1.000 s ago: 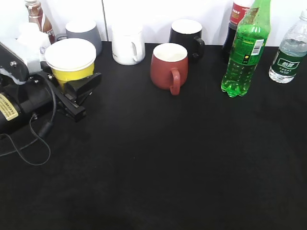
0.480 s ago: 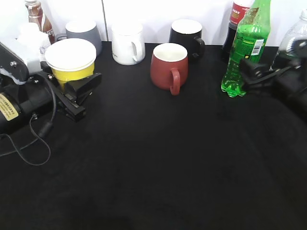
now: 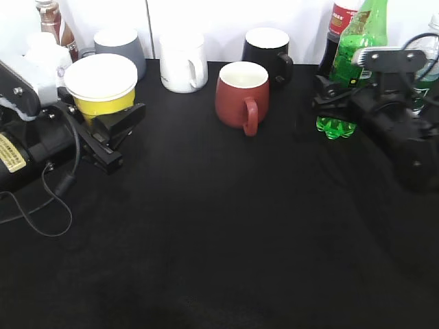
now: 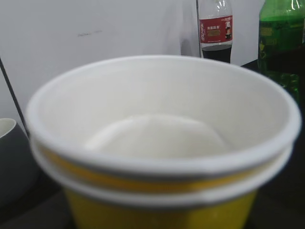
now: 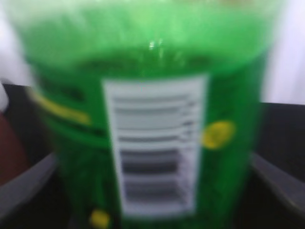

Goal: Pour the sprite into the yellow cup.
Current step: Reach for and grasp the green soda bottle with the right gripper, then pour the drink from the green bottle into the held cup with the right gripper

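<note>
The yellow cup, with white rim and white inside, is held at the table's left by my left gripper, which is shut on its lower wall. It fills the left wrist view and looks empty. The sprite, a bright-green bottle, stands at the back right and also shows in the left wrist view. My right gripper is open with a finger on each side of the bottle's lower half. In the right wrist view the sprite's label fills the frame between the two grey fingers.
A red mug stands mid-table. Behind it are a black mug, a white mug and a grey mug. A cola bottle stands just behind the sprite. A water bottle is mostly hidden by the right arm.
My right arm has come in from the right edge and moved left until its open jaws stand around the sprite. The left gripper and the yellow cup have not moved.
</note>
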You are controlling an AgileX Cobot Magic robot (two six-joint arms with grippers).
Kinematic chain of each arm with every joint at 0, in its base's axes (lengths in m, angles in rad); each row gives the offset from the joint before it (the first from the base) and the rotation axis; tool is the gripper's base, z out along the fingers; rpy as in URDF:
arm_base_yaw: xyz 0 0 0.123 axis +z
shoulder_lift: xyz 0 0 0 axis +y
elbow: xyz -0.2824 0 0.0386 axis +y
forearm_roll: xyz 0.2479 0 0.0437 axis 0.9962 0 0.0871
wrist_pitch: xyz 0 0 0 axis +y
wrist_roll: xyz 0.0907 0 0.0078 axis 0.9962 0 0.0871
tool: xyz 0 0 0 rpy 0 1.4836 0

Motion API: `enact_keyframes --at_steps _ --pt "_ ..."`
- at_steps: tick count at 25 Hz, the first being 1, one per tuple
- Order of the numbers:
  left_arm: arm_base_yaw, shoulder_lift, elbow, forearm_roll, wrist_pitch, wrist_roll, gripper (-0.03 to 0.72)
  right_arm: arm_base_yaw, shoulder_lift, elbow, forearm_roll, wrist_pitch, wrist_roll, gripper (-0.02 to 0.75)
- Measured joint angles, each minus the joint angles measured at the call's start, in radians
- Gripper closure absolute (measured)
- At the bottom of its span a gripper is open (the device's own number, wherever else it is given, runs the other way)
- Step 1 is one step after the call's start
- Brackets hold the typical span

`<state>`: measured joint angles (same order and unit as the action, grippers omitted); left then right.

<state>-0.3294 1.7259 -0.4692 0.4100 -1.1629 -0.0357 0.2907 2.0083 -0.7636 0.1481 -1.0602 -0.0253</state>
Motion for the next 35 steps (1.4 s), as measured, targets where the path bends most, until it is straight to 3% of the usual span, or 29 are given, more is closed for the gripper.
enact_keyframes --at_steps 2,7,14,19,21,26,31,35 --pt "0.000 0.000 0.000 0.000 0.000 0.000 0.272 0.000 0.039 -0.030 0.000 -0.021 0.000 0.091" --pt "0.000 0.000 0.000 0.000 -0.002 0.000 0.272 0.000 0.061 -0.033 0.002 -0.039 0.000 0.280" --pt "0.000 0.000 0.000 0.018 -0.003 0.000 0.272 0.001 -0.079 0.058 -0.077 -0.089 -0.005 0.302" --pt "-0.050 0.000 0.000 0.086 -0.014 -0.046 0.272 0.002 -0.274 0.150 -0.357 -0.012 -0.007 0.309" --pt "-0.082 0.000 0.000 0.097 -0.014 -0.048 0.272 0.032 -0.327 0.152 -0.405 0.040 -0.017 0.309" --pt "-0.120 0.000 0.000 0.186 -0.010 -0.088 0.272 0.182 -0.345 0.152 -0.425 0.167 -0.266 0.309" --pt "-0.120 0.000 0.000 0.261 -0.006 -0.122 0.272 0.189 -0.345 0.152 -0.327 0.197 -0.634 0.309" --pt "-0.121 0.000 0.000 0.288 0.002 -0.151 0.272 0.191 -0.345 0.133 -0.321 0.231 -0.716 0.309"
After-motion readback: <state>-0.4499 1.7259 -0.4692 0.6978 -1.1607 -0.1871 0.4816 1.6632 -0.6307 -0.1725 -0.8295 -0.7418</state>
